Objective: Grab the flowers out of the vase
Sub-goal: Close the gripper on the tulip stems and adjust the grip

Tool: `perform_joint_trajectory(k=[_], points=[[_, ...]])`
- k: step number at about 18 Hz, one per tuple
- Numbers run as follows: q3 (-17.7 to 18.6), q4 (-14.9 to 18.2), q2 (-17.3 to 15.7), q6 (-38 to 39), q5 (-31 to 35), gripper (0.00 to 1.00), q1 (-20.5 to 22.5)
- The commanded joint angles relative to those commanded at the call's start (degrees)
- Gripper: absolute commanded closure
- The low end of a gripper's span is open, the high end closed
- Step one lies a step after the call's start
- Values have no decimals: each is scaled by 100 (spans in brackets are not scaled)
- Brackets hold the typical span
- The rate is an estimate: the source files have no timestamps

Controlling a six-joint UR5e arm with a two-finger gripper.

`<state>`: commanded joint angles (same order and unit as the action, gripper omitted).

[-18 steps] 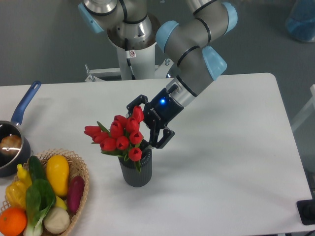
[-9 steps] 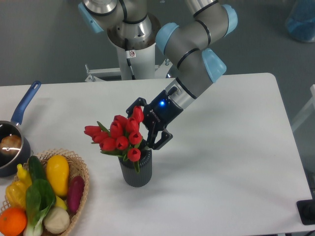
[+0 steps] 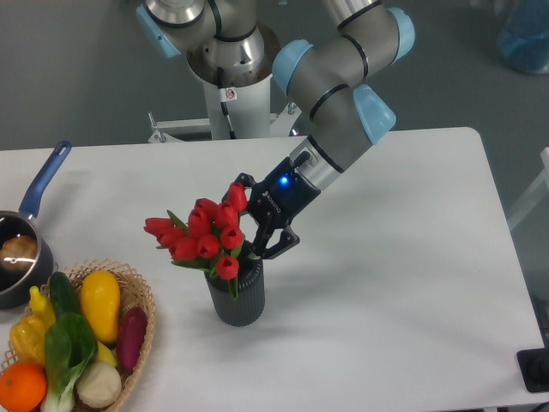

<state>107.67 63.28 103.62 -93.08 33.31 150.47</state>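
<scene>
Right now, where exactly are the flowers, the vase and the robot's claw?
flowers [image 3: 206,233], fixed camera view, on the red buds in the middle of the bunch.
vase [image 3: 239,300], fixed camera view, on its ribbed dark grey side.
gripper [image 3: 254,221], fixed camera view, midway between its black fingertips.
</scene>
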Motion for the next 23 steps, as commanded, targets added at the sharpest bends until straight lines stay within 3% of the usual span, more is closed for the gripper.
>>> perform_joint_trajectory(k=[4, 11, 16, 20, 23], points=[[0, 9, 0, 35, -18, 37, 0], [-18, 9, 0, 71, -26, 56, 17], [-61, 53, 0, 88, -35, 56, 53], [-105, 44, 9, 264, -44, 65, 35], [-114, 44, 9, 264, -44, 65, 26]])
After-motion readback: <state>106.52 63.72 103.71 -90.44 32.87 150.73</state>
